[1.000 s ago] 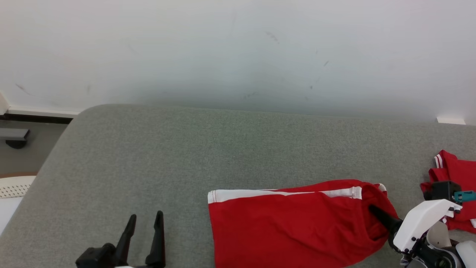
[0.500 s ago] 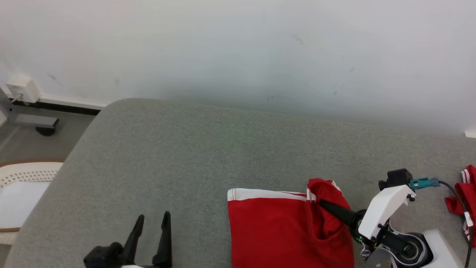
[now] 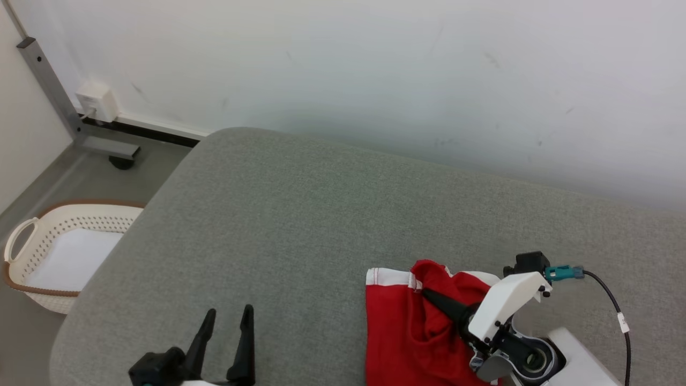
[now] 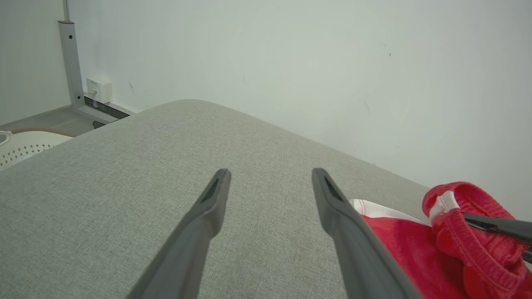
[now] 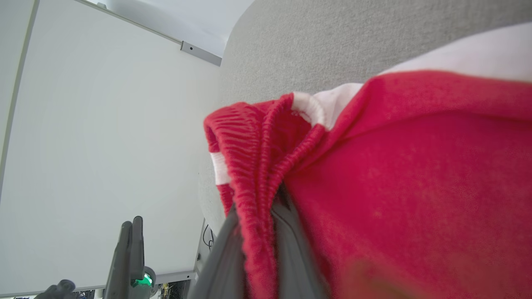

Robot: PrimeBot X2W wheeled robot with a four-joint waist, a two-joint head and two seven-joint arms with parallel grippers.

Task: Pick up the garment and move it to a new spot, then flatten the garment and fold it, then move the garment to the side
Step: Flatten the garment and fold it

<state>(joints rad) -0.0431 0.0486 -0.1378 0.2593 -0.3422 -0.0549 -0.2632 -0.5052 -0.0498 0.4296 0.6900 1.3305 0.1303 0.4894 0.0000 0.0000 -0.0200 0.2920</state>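
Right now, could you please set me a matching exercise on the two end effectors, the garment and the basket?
Things: 1 left end effector; 2 right end effector; 3 red garment; 4 basket.
States: A on the floor beside the grey cushion; B shut on the garment; C open, empty; D bunched on the cushion.
Pairs: 1-C, 2-B, 3-D, 4-A.

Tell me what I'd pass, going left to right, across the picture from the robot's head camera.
White laundry basket → left gripper → red garment → teal plug.
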